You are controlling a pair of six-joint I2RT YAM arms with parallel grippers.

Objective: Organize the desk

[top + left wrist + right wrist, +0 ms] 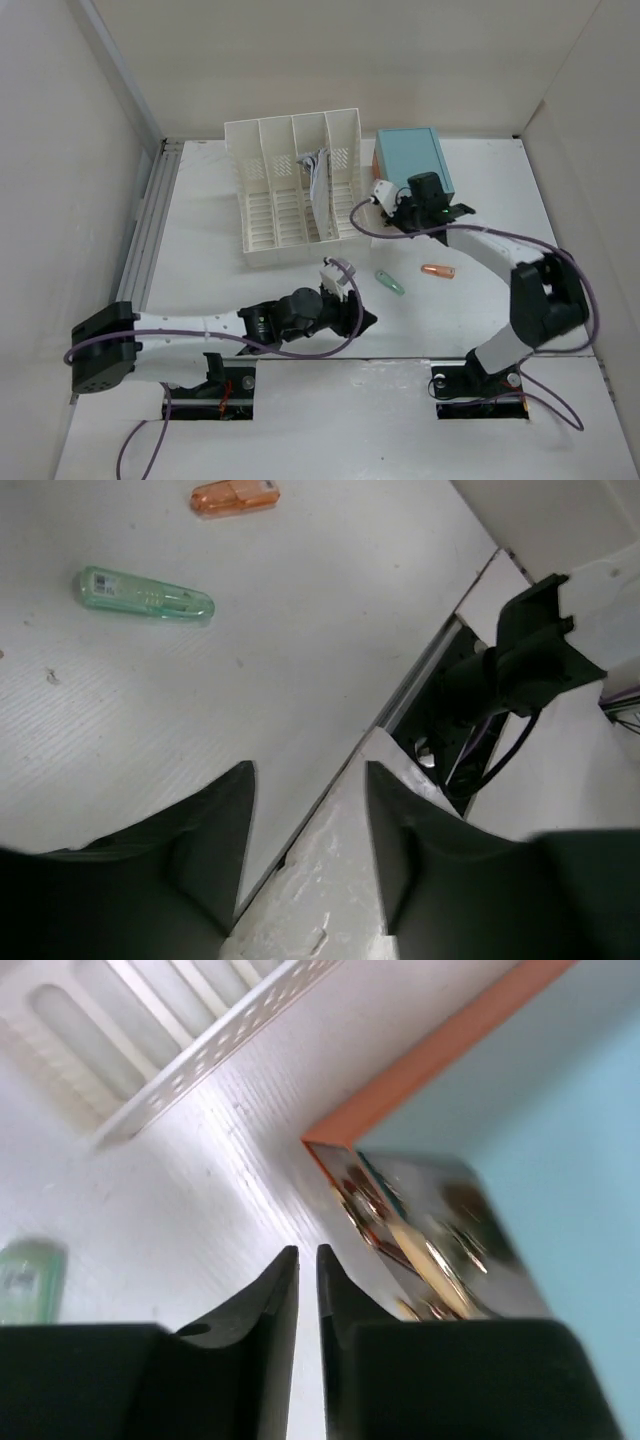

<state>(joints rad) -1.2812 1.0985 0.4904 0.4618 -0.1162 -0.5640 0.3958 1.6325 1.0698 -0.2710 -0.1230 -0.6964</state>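
Observation:
The white desk (pixel 250 300) carries a green USB stick (pixel 390 283) and an orange one (pixel 437 271) right of centre. My left gripper (pixel 362 319) hovers near the desk's front edge, left of and nearer than both sticks. In the left wrist view it (pixel 310 780) is open and empty, with the green stick (pixel 145 593) and the orange stick (pixel 235 497) ahead of it. My right gripper (pixel 398 218) is at the front left corner of the teal-topped box (pixel 412 162). In the right wrist view it (pixel 307 1257) is shut with nothing between the fingers, next to a blurred shiny surface (pixel 430 1230) below the box's orange edge.
A white slotted file rack (pixel 295 185) stands at the back centre with a bundle (pixel 318 170) in its third compartment. Walls enclose the desk on the left, back and right. A metal rail (pixel 150 225) runs along the left edge. The right arm's base (pixel 500 680) shows in the left wrist view.

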